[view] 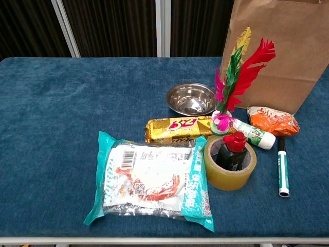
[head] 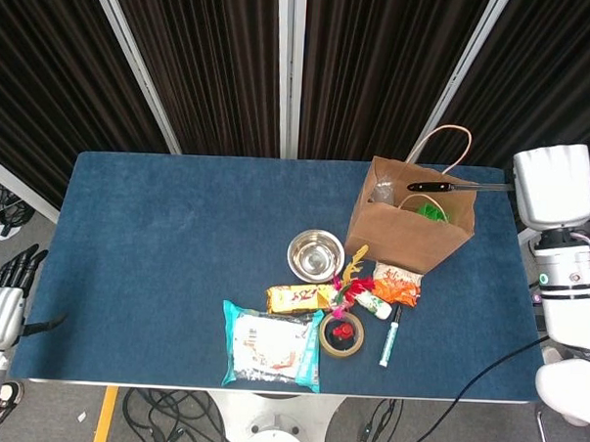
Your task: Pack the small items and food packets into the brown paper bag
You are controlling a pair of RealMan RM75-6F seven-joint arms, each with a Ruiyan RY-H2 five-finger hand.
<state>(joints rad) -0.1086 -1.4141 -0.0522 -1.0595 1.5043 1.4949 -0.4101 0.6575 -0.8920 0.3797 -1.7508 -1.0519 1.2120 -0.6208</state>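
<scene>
Head view: standing upright at the right rear of the blue tabletop [head: 157, 235], a brown paper bag [head: 408, 230] with its mouth open, something green showing inside. Reaching over that mouth from the right arm [head: 551, 188], a dark slim tool [head: 453, 187]; right hand itself in its white housing, gripping it. Hanging off the tabletop's left edge, the left hand [head: 0, 301], fingers apart and holding nothing. Lying to the left of the bag, a steel bowl [head: 315, 254].

Chest view: sitting nearest the front edge, a large noodle packet [view: 152, 180]. Resting just behind it, a gold snack bar [view: 177, 128]. Beside the packet, a tape roll [view: 229, 164] ringing a small red-capped bottle [view: 232, 149]. Rising behind the roll, a feathered shuttlecock [view: 237, 77]. Lying against the bag's base, an orange snack packet [view: 272, 121], with a marker [view: 282, 167] in front of it.
</scene>
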